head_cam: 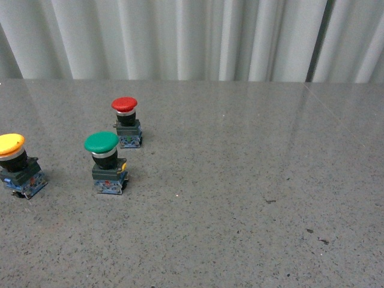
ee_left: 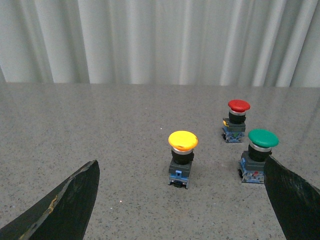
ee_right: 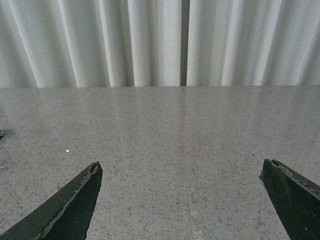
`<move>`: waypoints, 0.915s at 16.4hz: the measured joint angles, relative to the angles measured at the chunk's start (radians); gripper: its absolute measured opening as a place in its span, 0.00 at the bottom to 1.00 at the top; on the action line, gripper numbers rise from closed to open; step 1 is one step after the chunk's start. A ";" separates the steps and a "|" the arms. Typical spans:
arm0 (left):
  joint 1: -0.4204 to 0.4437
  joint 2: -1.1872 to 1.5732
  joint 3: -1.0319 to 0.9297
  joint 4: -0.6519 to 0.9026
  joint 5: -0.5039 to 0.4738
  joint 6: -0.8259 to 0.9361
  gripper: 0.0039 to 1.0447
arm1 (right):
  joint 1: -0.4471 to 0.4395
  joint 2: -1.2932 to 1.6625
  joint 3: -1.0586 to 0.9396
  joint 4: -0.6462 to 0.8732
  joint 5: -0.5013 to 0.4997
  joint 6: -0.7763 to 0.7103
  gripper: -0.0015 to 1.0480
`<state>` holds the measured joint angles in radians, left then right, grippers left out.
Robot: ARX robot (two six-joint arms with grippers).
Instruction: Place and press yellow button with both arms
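Observation:
The yellow button (head_cam: 15,165) stands upright at the far left of the grey speckled table, cut by the frame edge. In the left wrist view the yellow button (ee_left: 182,157) stands ahead of my open left gripper (ee_left: 181,167), between the lines of its two black fingertips (ee_left: 75,200) and untouched. My right gripper (ee_right: 181,167) is open and empty over bare table; no button shows there. Neither arm shows in the front view.
A green-capped button (head_cam: 106,162) stands right of the yellow one, and a red-capped button (head_cam: 126,122) further back. Both also show in the left wrist view, green (ee_left: 259,155) close to one finger, red (ee_left: 236,120) beyond. White curtain (head_cam: 192,36) behind the table.

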<state>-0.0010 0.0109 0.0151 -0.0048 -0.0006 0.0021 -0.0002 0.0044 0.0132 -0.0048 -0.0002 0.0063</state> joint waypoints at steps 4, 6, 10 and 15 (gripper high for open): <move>0.000 0.000 0.000 0.000 0.000 0.000 0.94 | 0.000 0.000 0.000 0.000 0.000 0.000 0.94; 0.000 0.000 0.000 0.000 0.000 0.000 0.94 | 0.000 0.000 0.000 0.000 0.000 0.000 0.94; 0.000 0.000 0.000 0.000 0.000 0.000 0.94 | 0.000 0.000 0.000 0.000 0.000 0.000 0.94; 0.000 0.000 0.000 0.000 0.000 0.000 0.94 | 0.000 0.000 0.000 0.000 0.000 0.000 0.94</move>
<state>-0.0010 0.0109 0.0151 -0.0048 -0.0006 0.0017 -0.0002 0.0044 0.0132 -0.0048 -0.0006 0.0063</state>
